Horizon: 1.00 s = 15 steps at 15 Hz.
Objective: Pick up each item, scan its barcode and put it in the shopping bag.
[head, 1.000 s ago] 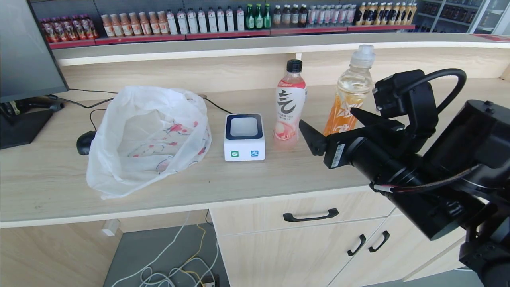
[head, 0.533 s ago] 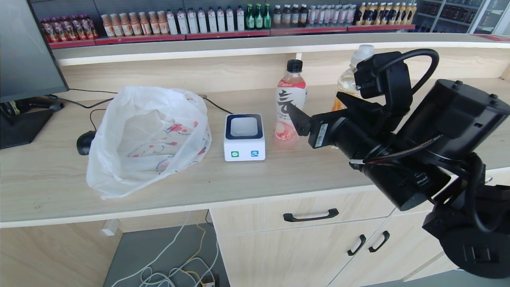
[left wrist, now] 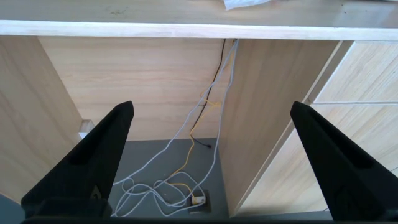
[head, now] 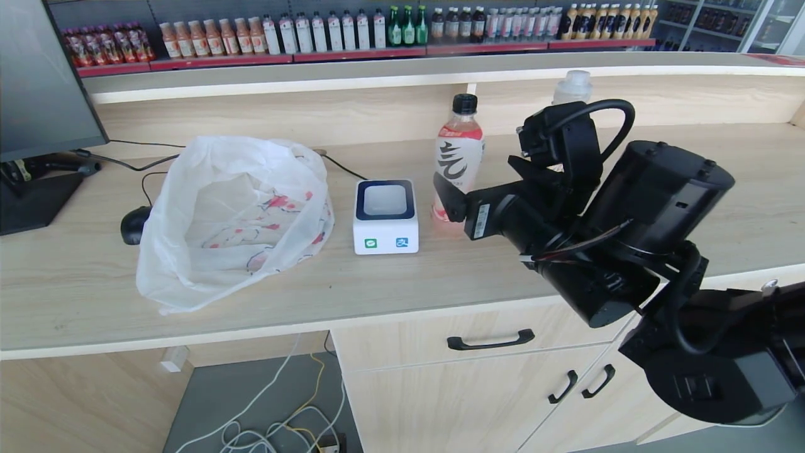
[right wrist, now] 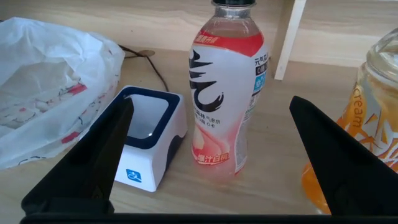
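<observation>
At the wooden counter (head: 434,277), we see our right gripper (right wrist: 211,102), spread wide, facing the upright pink bottle (right wrist: 224,130) beside the scanner (right wrist: 146,134).

A pale wooden table (head: 402,277) has drawers (head: 409,346) beneath. Cables (head: 270,431) lie on the grey floor (head: 207,390); bottle-lined shelves (head: 377,55) stand behind.

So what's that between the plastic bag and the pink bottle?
A white scanner box stands between the shopping bag and the pink bottle, plain in the head view.
</observation>
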Tool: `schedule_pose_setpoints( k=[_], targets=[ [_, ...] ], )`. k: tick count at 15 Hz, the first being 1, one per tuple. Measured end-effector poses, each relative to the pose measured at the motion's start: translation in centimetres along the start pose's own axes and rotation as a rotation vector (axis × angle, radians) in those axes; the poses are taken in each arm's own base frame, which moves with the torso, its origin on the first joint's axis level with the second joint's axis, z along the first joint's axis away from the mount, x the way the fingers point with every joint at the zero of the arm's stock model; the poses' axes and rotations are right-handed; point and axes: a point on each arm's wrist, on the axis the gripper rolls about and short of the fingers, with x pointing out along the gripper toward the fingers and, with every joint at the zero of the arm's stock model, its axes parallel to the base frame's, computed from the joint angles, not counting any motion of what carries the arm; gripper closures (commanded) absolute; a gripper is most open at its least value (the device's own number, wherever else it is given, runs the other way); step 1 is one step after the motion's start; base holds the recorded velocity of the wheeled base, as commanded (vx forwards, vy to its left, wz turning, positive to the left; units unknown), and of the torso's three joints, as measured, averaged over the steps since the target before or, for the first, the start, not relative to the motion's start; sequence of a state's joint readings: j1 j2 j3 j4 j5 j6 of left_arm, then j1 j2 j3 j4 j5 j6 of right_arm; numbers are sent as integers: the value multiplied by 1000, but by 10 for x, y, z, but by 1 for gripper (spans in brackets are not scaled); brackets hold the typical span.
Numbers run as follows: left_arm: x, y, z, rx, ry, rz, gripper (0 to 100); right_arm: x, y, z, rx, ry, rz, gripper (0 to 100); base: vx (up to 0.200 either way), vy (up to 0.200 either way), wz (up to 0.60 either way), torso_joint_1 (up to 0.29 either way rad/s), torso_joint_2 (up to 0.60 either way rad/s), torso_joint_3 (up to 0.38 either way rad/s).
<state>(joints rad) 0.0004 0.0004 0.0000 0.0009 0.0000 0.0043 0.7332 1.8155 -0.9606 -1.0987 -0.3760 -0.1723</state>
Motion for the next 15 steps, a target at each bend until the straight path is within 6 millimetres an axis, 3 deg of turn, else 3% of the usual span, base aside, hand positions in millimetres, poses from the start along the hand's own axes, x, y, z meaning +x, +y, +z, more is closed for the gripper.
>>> schedule_pose_setpoints(
  k=[7, 15],
  targets=[
    [0, 0, 0, 0, 1, 1, 0, 16, 7, -24, 25, 0, -2, 0, 0, 0, 0, 0, 0, 0],
    [0, 0, 0, 0, 0, 0, 0, 34, -1, -46, 4, 25, 14, 0, 0, 0, 0, 0, 0, 0]
  ],
)
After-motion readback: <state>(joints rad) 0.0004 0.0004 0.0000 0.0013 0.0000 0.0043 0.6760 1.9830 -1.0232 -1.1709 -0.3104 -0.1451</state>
